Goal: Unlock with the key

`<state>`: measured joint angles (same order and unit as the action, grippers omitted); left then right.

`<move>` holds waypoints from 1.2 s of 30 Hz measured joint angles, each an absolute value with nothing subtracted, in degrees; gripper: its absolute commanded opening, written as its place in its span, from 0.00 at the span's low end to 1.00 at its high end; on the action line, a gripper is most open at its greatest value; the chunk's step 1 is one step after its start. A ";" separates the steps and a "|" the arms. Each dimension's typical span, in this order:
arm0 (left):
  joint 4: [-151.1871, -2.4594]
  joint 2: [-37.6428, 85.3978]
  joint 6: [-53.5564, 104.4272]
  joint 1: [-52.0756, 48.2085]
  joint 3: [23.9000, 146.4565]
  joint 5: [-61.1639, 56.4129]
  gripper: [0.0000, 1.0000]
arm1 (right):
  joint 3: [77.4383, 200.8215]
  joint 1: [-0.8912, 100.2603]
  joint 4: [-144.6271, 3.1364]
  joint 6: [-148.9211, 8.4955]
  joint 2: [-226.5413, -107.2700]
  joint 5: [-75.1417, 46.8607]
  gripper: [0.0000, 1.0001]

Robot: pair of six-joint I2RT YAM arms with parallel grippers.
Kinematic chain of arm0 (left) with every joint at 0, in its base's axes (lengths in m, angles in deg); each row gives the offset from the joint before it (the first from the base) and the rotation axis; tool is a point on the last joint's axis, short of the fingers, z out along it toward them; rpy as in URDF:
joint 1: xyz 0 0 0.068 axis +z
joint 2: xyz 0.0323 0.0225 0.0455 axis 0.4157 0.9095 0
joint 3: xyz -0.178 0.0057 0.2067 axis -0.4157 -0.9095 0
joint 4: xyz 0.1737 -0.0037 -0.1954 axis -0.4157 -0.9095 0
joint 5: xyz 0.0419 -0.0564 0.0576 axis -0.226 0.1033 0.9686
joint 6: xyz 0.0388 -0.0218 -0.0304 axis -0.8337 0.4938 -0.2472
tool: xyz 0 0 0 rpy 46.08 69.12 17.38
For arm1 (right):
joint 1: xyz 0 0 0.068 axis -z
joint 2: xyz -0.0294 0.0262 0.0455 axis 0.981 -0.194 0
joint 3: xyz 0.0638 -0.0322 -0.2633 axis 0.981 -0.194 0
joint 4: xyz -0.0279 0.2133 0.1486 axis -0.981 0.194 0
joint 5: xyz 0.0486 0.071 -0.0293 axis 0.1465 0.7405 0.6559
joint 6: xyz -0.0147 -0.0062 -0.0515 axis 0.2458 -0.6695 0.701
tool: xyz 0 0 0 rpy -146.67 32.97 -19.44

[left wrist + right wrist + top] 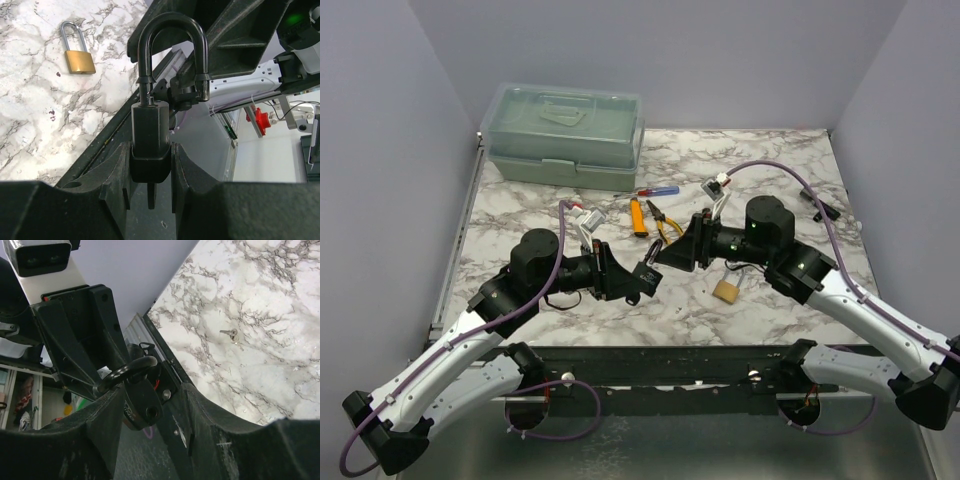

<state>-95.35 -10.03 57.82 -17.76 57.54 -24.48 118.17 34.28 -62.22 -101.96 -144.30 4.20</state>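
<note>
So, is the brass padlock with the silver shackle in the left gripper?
No, the brass padlock lies on the marble table; the left gripper clamps a black padlock.

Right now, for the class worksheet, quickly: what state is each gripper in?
Left gripper: closed, holding the black padlock by its body.
Right gripper: open, fingers either side of the padlock, gripping nothing.

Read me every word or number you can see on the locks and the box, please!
No text here can be read.
Black metal padlock: too dark and blurred to tell any marks.
Brass padlock with silver shackle: no lettering shows.
Pale green plastic toolbox: no label shows.
</note>
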 measured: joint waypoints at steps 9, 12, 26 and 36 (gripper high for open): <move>-95.35 -10.01 57.91 -17.76 57.54 -24.48 0.00 | 118.21 34.28 -65.93 -103.36 -148.00 4.68 0.53; -95.35 -10.01 57.93 -17.76 57.54 -24.48 0.00 | 118.24 34.28 -67.37 -104.30 -148.17 4.65 0.51; -95.11 -10.01 57.91 -17.76 57.50 -24.16 0.00 | 116.73 34.28 -75.22 -110.36 -148.94 4.70 0.37; -94.87 -10.01 57.49 -17.76 56.54 -22.87 0.00 | 116.55 34.37 -75.48 -111.23 -149.94 4.59 0.11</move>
